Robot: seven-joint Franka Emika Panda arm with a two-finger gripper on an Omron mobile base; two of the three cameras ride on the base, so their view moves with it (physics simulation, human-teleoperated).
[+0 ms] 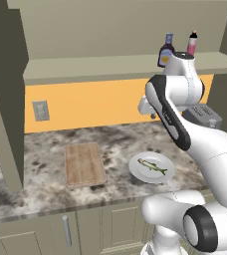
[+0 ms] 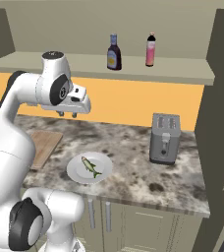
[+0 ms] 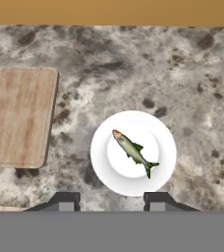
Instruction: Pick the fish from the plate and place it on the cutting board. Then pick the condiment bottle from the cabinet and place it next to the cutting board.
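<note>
fish [image 3: 133, 150] lies diagonally in the middle of the plate [image 3: 168, 170], head toward the cutting board [image 3: 20, 115], tail away; untouched, so step one isn't started; plate sits on the bench [image 3: 133, 64] just beside the board's right edge with a strip of marble between them, which looks deliberate; short lateral carry from dish to wood and nothing in the way

board is bare, long side running away from the bench front; plenty of room for a fish much shorter than it

condiment bottle [image 2: 114, 52] stands upright on the cabinet [image 2: 182, 74] shelf, with a clear gap between it and a slim pink bottle [image 2: 151, 49], both well above the bench; that's for later; toaster [image 2: 164, 138] stands to the right of the plate, clear of the first move

arm pose: elbow folded high, wrist turned so the hand points straight down; pincer [image 2: 67, 114] hangs well above the bench, roughly over the plate, shelf bottles behind it in the left base view; hand camera looks down on plate and board together, fish a bit above and between the two fingertips [image 3: 65, 202], so alignment is close

pincer state: fingers spread with a clear gap, nothing between them; gap looks wide enough for the slender body

my read: descend straight, maybe roll the wrist so the fingers close across the fish's narrow width; risk is it slipping on the smooth plate
</note>
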